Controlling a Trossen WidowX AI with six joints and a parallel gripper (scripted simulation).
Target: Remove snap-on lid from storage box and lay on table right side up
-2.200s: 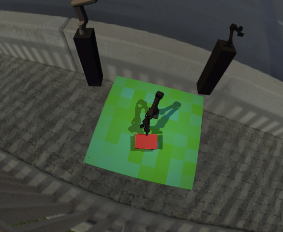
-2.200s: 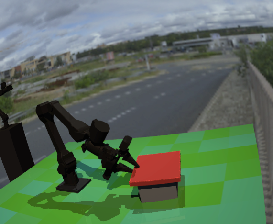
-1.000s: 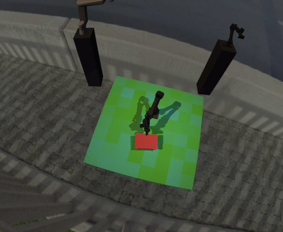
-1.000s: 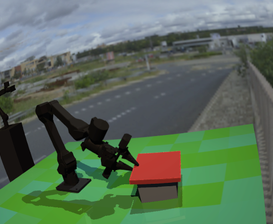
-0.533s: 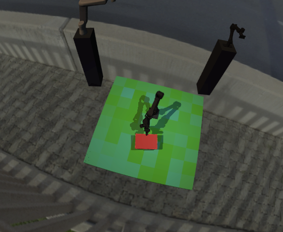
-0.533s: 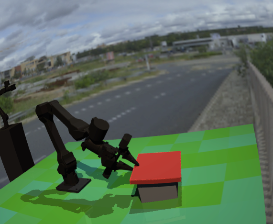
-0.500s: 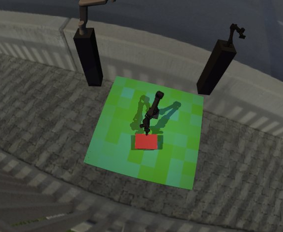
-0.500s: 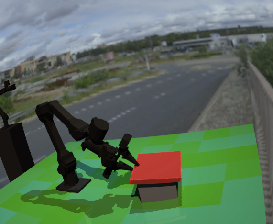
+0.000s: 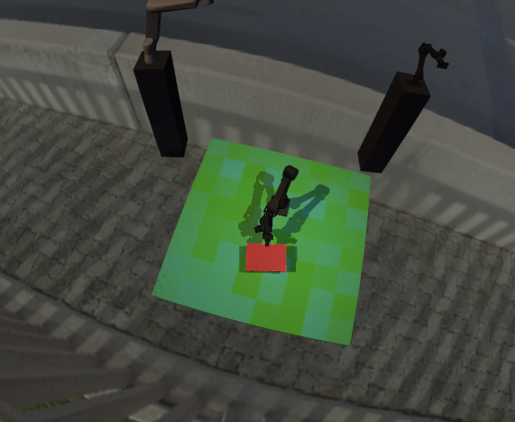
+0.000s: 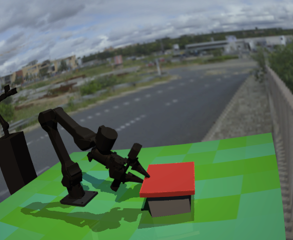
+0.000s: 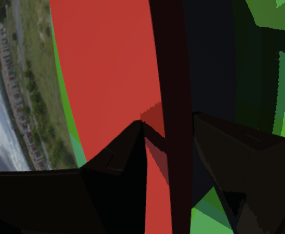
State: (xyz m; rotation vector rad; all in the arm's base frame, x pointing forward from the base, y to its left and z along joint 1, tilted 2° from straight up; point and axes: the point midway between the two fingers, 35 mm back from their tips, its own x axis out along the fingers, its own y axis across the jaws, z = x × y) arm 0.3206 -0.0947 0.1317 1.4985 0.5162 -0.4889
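The red lid is roughly level, right side up, over the storage box. The box's grey front wall shows in the exterior view, with a dark band between it and the lid's rim; I cannot tell whether this is a gap or shadow. My gripper is shut on the lid's edge on the side facing the arm's base. One fingertip is on the lid's top and the other is under its rim, as the wrist view shows. The box's inside is hidden.
The box stands on the green patchwork table top. The arm's base is on the same table, to the left of the box in the exterior view. Two dark pedestals with other arms stand beyond the table's edge.
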